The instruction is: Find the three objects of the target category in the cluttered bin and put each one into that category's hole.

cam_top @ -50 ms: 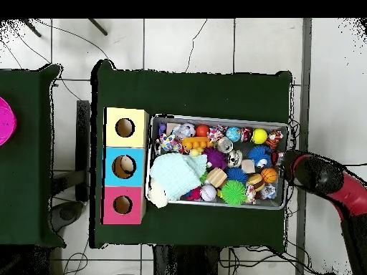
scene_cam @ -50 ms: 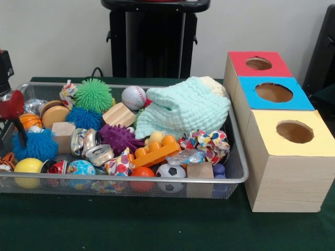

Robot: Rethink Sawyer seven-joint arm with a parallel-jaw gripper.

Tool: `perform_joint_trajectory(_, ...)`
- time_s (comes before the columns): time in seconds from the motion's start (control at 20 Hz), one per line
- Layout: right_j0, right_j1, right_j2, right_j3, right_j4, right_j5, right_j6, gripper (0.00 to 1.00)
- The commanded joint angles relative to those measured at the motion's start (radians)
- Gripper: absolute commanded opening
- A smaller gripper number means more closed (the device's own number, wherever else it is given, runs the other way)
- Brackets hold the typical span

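Observation:
A wire mesh bin (scene_cam @ -50 ms: 157,181) holds a heap of toys: a baseball (scene_cam @ -50 ms: 133,97), a soccer ball (scene_cam @ -50 ms: 170,171), a yellow ball (scene_cam @ -50 ms: 29,166), green (scene_cam @ -50 ms: 93,95), blue (scene_cam @ -50 ms: 35,145) and purple (scene_cam @ -50 ms: 118,137) spiky balls, wooden blocks (scene_cam @ -50 ms: 119,114), an orange brick (scene_cam @ -50 ms: 155,150) and crushed cans (scene_cam @ -50 ms: 91,144). A mint cloth (scene_cam @ -50 ms: 183,107) covers the bin's right part. Beside the bin stand three wooden boxes with holes, topped red (scene_cam @ -50 ms: 259,64), blue (scene_cam @ -50 ms: 274,93) and yellow (scene_cam @ -50 ms: 294,132). My gripper (cam_top @ -50 ms: 285,162) hangs at the bin end farthest from the boxes, seen as red and black parts (scene_cam @ -50 ms: 11,107) at the left edge.
Crumpled patterned fabric pieces (scene_cam @ -50 ms: 209,144) and a small cardboard cube (scene_cam @ -50 ms: 200,172) lie near the bin's front right. The red and black arm (cam_top @ -50 ms: 333,182) reaches in from the right of the overhead view. Green cloth (scene_cam @ -50 ms: 157,225) covers the table around the bin.

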State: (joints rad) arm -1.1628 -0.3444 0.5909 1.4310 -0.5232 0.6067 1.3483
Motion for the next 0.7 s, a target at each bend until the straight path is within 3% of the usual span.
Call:
perform_joint_trajectory(0.05,-0.004,0.04,0.06,-0.137,-0.01,0.074,-0.193,1.0)
perform_joint_trajectory(0.45,0.004,0.037,0.06,-0.13,-0.034,0.043,-0.162,1.0)
perform_joint_trajectory(0.7,0.013,0.08,0.065,-0.171,-0.056,0.012,-0.173,1.0)
